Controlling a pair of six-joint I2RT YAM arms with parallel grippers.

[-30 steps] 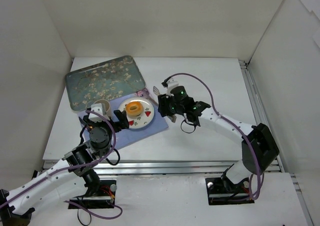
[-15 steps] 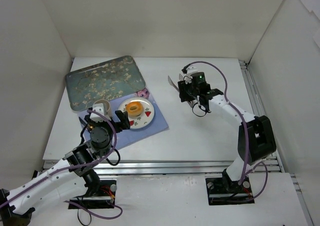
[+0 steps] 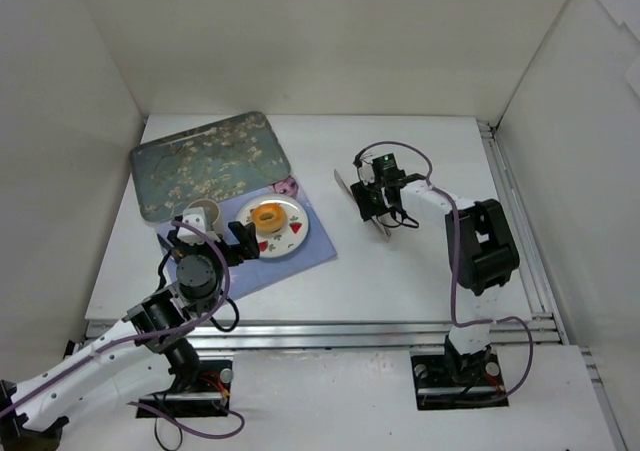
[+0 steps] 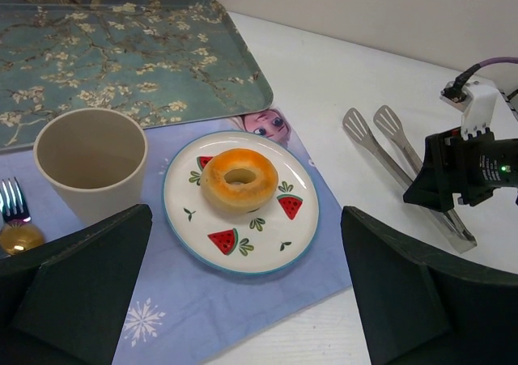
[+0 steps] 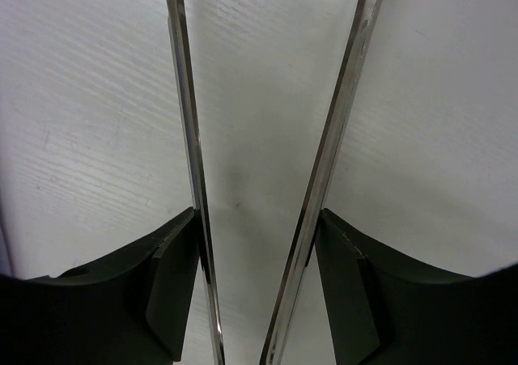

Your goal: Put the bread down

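The bread point(image 3: 266, 214), a small orange-yellow ring, lies on the white plate point(image 3: 291, 234) with watermelon marks; it also shows in the left wrist view point(image 4: 239, 179), centred on that plate point(image 4: 301, 227). My left gripper point(image 3: 212, 239) is open and empty, just near of the plate point(image 4: 251, 300). My right gripper point(image 3: 378, 199) is to the right of the mat, low over the table. Its fingers point(image 5: 174, 276) press the outsides of the two arms of metal tongs point(image 5: 184, 98), which are spread apart. The tongs' heads point(image 4: 380, 130) rest on the table.
A blue placemat point(image 3: 300, 256) lies under the plate. A beige cup point(image 3: 203, 212) stands left of the plate, with a fork point(image 4: 10, 203) beside it. A floral tray point(image 3: 205, 161) lies at the back left. White walls enclose the table.
My right gripper moved with the tongs from beside the plate to the right, then settled low on the table. The bread stayed on the plate. The left arm barely moved.
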